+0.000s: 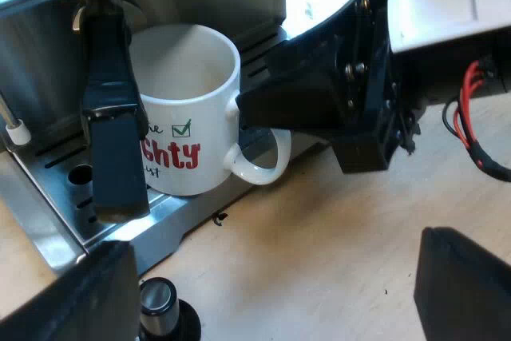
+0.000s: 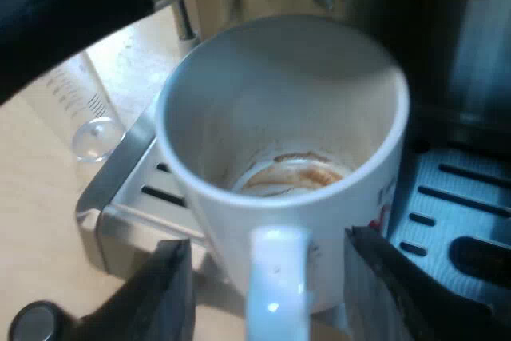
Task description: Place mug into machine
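Note:
A white mug [image 1: 188, 109] with red lettering stands on the espresso machine's slotted drip tray [image 1: 72, 197], under the locked-in holder, whose dark handle [image 1: 112, 133] juts out beside the mug. Brown coffee residue rings the bottom of the mug [image 2: 287, 117]. My right gripper [image 2: 271, 293] is open, with the mug's handle [image 2: 275, 277] between its fingers and a gap on each side. The right gripper [image 1: 263, 109] sits at the mug's handle in the left wrist view too. My left gripper [image 1: 267, 289] hangs open over the wooden table, a short way back from the mug.
A tamper with a black knob [image 1: 160, 305] stands on the table just off the tray's edge, near one left finger. A clear measuring glass [image 2: 84, 109] stands beside the tray. The holder's handle [image 2: 64, 5] passes close over the mug's rim.

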Robot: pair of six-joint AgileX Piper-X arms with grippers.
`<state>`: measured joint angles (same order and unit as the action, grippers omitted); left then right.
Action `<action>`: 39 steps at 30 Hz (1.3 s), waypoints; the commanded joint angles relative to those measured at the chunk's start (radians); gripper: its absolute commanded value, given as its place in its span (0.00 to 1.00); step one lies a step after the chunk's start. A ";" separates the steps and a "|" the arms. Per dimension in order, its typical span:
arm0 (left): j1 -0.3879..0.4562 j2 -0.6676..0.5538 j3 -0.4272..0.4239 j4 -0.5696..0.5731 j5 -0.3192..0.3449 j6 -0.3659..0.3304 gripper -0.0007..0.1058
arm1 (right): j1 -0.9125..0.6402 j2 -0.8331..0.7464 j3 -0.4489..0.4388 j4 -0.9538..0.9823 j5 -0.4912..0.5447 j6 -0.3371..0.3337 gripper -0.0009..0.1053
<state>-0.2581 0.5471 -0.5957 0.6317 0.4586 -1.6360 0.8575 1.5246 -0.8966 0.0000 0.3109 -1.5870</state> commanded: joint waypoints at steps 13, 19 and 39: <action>-0.003 -0.003 -0.001 -0.004 0.010 -0.004 0.68 | -0.016 0.020 -0.007 0.000 -0.020 -0.019 0.43; -0.003 -0.003 -0.001 -0.004 0.010 -0.004 0.68 | -0.016 0.033 -0.007 -0.035 -0.017 -0.019 0.43; -0.003 -0.003 -0.001 -0.004 0.010 -0.004 0.68 | -0.016 0.168 -0.116 -0.049 0.040 -0.034 0.43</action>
<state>-0.2581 0.5471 -0.5957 0.6317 0.4601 -1.6360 0.8435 1.6932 -0.9994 -0.0419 0.3414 -1.6071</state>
